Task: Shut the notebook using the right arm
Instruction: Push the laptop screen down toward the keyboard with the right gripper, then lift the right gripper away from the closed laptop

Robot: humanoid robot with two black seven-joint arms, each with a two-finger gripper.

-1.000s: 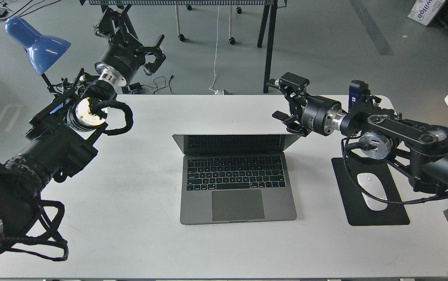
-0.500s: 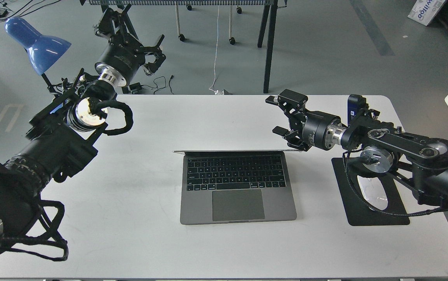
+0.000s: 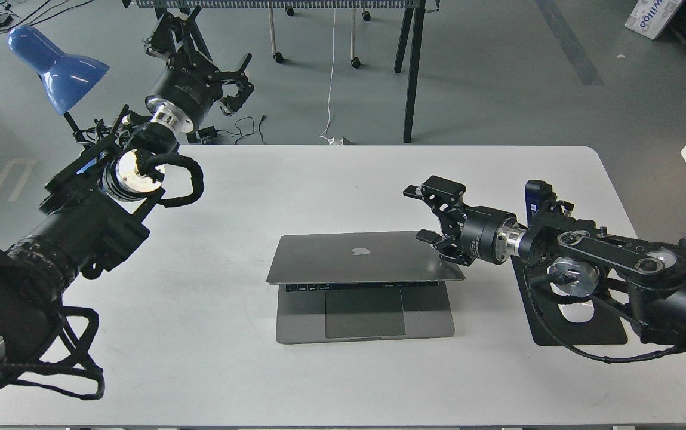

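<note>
At about ten o'clock a blue desk lamp [image 3: 58, 64] hung over the floor beyond the white table [image 3: 211, 370], and just right of it the left arm was raised clear of the work, its left gripper [image 3: 230, 80] at about eleven o'clock with the fingers spread apart and nothing between them. In the middle of the table sat the MacBook laptop [image 3: 363, 286], its lid tipped well forward over the keys so the apple logo faced up, with only a sliver of keyboard and the grey trackpad exposed in front. At the lid's right rear corner, toward three o'clock, the right gripper [image 3: 429, 218] rested with its fingers parted and gripping nothing, the lower finger touching or nearly touching the lid, though I could not tell which. Behind the right arm [image 3: 605, 263] lay a black mouse pad [image 3: 581, 334] with a white mouse [image 3: 575, 312] mostly hidden. To my eye the closing was more than half done. To finish it well, the push should go gently downward and toward six o'clock, easing off before the lid meets the base rather than slapping it shut.
</note>
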